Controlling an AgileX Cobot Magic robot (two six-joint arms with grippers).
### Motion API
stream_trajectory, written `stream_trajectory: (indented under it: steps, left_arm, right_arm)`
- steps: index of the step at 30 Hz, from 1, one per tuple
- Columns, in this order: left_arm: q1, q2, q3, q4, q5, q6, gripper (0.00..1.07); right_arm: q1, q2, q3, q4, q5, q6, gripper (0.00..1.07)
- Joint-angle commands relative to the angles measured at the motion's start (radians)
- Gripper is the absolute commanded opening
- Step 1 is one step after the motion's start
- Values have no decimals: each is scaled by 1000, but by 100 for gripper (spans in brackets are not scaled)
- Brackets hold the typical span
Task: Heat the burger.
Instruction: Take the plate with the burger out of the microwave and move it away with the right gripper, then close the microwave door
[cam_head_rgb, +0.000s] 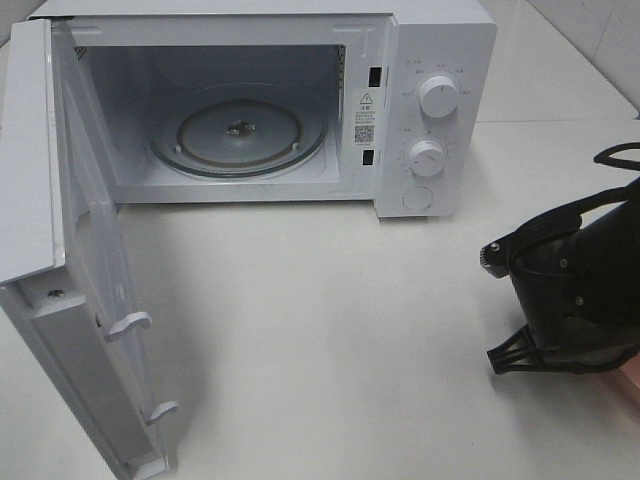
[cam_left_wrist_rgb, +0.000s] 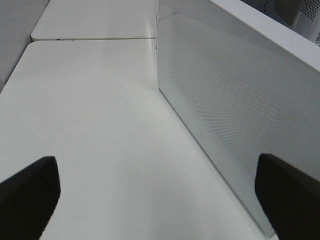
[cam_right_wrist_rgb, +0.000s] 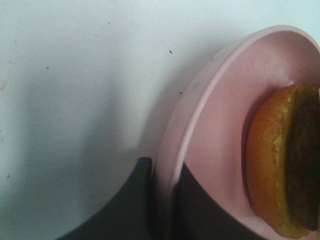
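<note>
The burger (cam_right_wrist_rgb: 280, 165), with an orange-brown bun and dark filling, lies on a round pink plate (cam_right_wrist_rgb: 220, 115) in the right wrist view. My right gripper (cam_right_wrist_rgb: 162, 180) is shut on the plate's rim, one dark finger (cam_right_wrist_rgb: 132, 205) outside it and the other inside. In the exterior view only a sliver of the plate (cam_head_rgb: 630, 382) shows under my right arm (cam_head_rgb: 575, 290) at the table's right edge; the burger is hidden there. My left gripper (cam_left_wrist_rgb: 160, 200) stands wide open with nothing between its fingers (cam_left_wrist_rgb: 27, 195), beside the microwave door's outer face (cam_left_wrist_rgb: 225, 100).
The white microwave (cam_head_rgb: 440, 40) stands at the back of the white table (cam_head_rgb: 330, 330). Its door (cam_head_rgb: 90, 300) is swung fully open to the left. Its cavity holds a glass turntable (cam_head_rgb: 238, 132). Two knobs (cam_head_rgb: 438, 95) sit on its right panel.
</note>
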Motion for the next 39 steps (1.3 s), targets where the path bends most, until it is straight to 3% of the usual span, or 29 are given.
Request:
stream_trajectory:
  steps: [1,6,8,9,11,14,16,22,24,26,27,28,29,30,34,39]
  left_arm:
    - [3,-21,1,-7,0,1,98]
    - [3,-21,1,-7,0,1,98]
    - [3,-21,1,-7,0,1,98]
    - [3,-21,1,-7,0,1,98]
    - [3,-21,1,-7,0,1,98]
    - [3,-21,1,-7,0,1,98]
    - [3,-21,1,-7,0,1,98]
    - [3,-21,1,-7,0,1,98]
    - [3,-21,1,-7,0,1,98]
    - [3,-21,1,-7,0,1,98]
    - [3,-21,1,-7,0,1,98]
    - [3,-21,1,-7,0,1,98]
    - [3,-21,1,-7,0,1,98]
    - [3,-21,1,-7,0,1,98]
    - [3,-21,1,-7,0,1,98]
    - [3,-21,1,-7,0,1,98]
  right_arm:
    - [-4,5,22,-29,60,29,6]
    - [-4,5,39,-10,10,25,17]
    - [-1,-1,39,36,-4,-9,35]
    - [-1,-1,39,36,-4,-9,35]
    - [-1,-34,39,72,-4,-48,47]
    - [-1,-55,39,78,-4,-59,50]
    - [-1,-167,39,113,-5,-113,59]
    - [-1,-317,39,216,-65,-269,65]
    - [-1,-478,39,375,-131,-532,74]
    - [-1,-512,39,418,-141,-593,76]
    - [-1,-598,39,524,-157,-743,82]
    - [-1,-598,39,524,-157,-743,82]
    - [-1,-673,39,613,-149,-858,84]
    - [-1,-673,39,613,-149,-858,84]
    - [-1,-858,6,834,-4,-1115,84]
    - [-1,-978,-31,927,116,-1228,83]
